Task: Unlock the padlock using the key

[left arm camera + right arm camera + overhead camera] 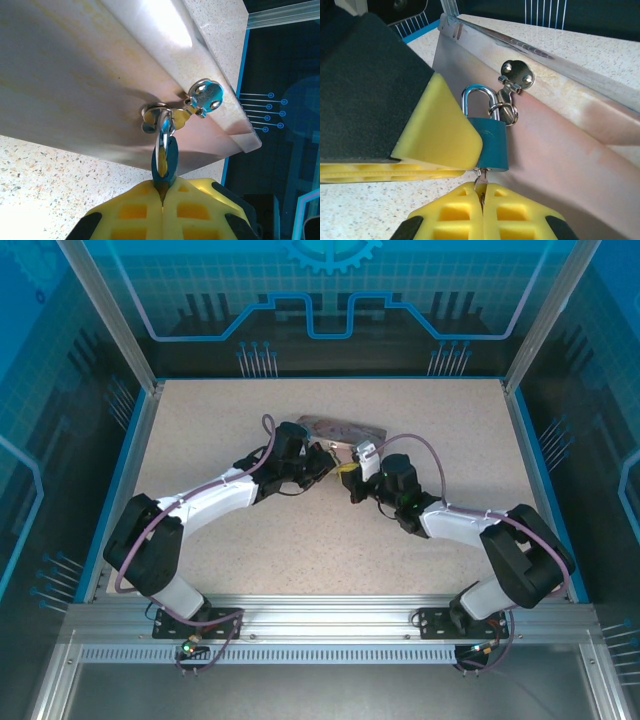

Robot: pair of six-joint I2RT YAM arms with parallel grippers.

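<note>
- Left gripper (161, 187): closed on the padlock (493, 145) body.
- Padlock: looped through the hasp ring (506, 111) on the tin (570, 145) wall, well above the table (360, 200).
- Right gripper (481, 192): closed on the key (480, 176).
- Key: tip meets the padlock's underside.

White arms (215, 502), black joints (150, 540), purple cables (441, 465)

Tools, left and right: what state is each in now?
Left tool: closed, holding the padlock.
Right tool: closed, holding the key.
</note>
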